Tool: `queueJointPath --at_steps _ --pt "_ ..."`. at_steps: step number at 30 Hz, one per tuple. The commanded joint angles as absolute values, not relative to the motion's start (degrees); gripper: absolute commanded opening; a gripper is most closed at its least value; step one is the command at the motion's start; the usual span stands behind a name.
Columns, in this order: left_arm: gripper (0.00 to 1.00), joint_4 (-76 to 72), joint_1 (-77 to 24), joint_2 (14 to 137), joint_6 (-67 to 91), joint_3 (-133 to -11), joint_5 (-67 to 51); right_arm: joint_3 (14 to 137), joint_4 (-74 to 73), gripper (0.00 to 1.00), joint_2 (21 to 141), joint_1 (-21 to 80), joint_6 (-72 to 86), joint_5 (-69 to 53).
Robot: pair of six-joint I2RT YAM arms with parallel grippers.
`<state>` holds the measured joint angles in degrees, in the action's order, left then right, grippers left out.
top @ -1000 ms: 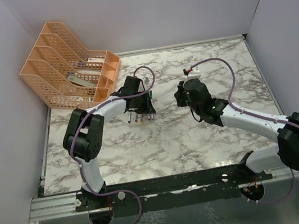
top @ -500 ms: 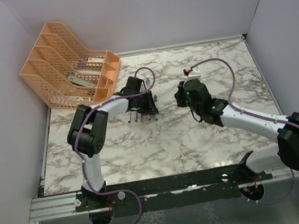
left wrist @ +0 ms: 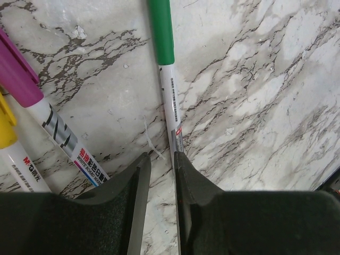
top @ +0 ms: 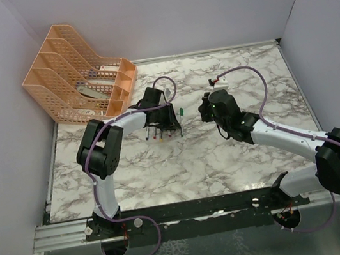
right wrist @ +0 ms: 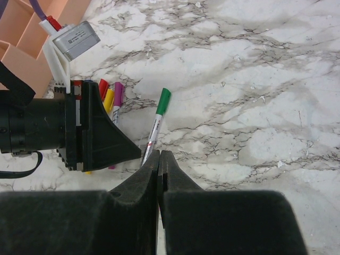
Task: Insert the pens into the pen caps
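Marbled desk (top: 226, 157) offers open room at centre and right; orange trays (top: 78, 77) sit at the far-left corner. Left wrist view: left end effector (left wrist: 162, 159) narrowly parted, gripping nothing; green-capped pen (left wrist: 171, 101) lies flat, tail at the right finger. Right wrist view: right end effector (right wrist: 160, 155) closed, empty, facing that pen.

A robot test cell in a lab; plain pale lilac walls (top: 202, 6) box in a marble-patterned desk (top: 226, 157) on three sides; the left arm (top: 100, 158) and right arm (top: 288, 138), trailing purple cables (top: 245, 71), stand bolted to a black rail (top: 196, 209) along the frame's lower edge; orange file trays (top: 70, 72) sit upper left.
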<state>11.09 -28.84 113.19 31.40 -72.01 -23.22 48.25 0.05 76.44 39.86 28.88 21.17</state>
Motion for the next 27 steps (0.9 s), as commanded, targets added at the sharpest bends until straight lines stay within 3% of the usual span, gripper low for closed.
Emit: queueJointPath --at_steps 1,4,11,17,27 --pt "0.28 9.7 -28.75 110.88 31.82 -72.84 -23.38 47.48 0.1 0.01 76.19 40.01 29.63 21.83" --pt "0.32 9.44 -28.74 108.37 31.41 -73.11 -23.06 47.1 0.09 0.01 75.62 39.99 29.17 22.89" --pt "0.4 9.91 -28.62 101.56 28.15 -73.32 -18.8 45.53 0.5 0.23 72.79 37.33 27.89 26.49" --pt "0.44 10.89 -25.25 95.04 26.3 -69.9 -14.21 41.44 0.6 0.33 68.39 22.32 30.3 16.85" --pt "0.46 11.37 -11.97 82.99 22.35 -60.49 -7.42 39.83 -1.32 0.42 65.03 8.35 28.14 15.05"
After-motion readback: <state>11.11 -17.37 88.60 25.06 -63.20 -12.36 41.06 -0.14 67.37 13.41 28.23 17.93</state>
